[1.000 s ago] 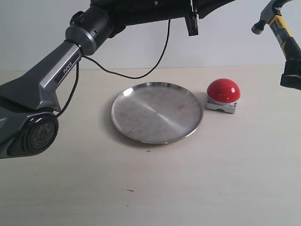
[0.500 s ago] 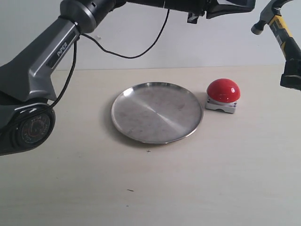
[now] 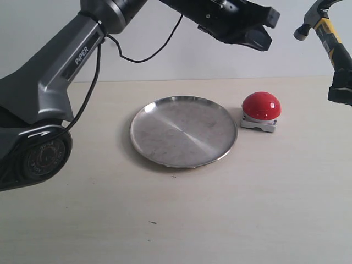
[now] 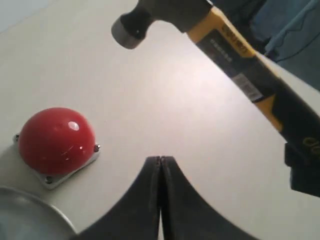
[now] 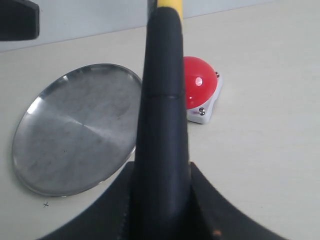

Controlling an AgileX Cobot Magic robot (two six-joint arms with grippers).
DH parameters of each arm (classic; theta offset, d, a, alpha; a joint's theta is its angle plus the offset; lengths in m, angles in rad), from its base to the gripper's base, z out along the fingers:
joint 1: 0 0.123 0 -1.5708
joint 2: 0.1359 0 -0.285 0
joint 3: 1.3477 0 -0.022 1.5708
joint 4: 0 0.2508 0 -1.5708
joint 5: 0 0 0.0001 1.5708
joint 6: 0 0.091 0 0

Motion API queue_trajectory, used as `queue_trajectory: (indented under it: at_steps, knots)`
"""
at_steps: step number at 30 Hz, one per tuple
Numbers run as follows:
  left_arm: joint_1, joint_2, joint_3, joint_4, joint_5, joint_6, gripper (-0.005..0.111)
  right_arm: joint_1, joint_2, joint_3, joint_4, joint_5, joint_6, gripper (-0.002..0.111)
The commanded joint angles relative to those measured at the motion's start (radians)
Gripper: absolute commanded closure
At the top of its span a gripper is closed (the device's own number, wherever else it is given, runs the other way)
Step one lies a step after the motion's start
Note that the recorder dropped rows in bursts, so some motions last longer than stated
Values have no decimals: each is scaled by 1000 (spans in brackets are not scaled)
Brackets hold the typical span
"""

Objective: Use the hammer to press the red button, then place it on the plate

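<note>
Just one hammer [image 3: 332, 42], button [image 3: 262, 105], plate [image 3: 177, 133]

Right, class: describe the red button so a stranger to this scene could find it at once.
Start at the round silver plate on the pale table. Just beside its right rim, in the exterior view, sits the red button. It is the only glossy red dome there, on a small grey square base.
</note>
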Motion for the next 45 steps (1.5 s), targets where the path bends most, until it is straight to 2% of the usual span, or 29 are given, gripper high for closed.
queue_trajectory:
  at_steps: [1,8,12,22,23,26,32,36,38,45]
  knots:
    - [-24,-15,-3,150,-2,-11,107,-4,-17,-12,20,-41,-7,108]
    - [-28,-20,-3,159,-2,17,107,-4,-17,-12,18,-48,-7,108]
    - [-28,-20,-3,117,-2,130,107,-4,-17,-12,18,-48,-7,108]
    - [-28,-12,-3,71,-2,58,107,-4,-17,-12,-6,-55,-7,108]
    - [-26,-9,-3,59,-40,27,107,-4,-17,-12,-6,-66,-7,108]
    - [-19,8,-3,32,-71,66,107,-4,-17,-12,-6,-80,-7,108]
    - [23,74,-3,-208,-98,162,107,-4,-15,-12,-8,-112,-7,108]
    - [56,90,-3,-395,-2,235,107,-4,-15,-12,-8,-116,-7,108]
    - [66,90,-3,-453,-2,249,107,-4,-15,-12,-8,-116,-7,108]
    - [93,90,-3,-470,-2,172,107,-4,-15,-12,-30,-99,7,108]
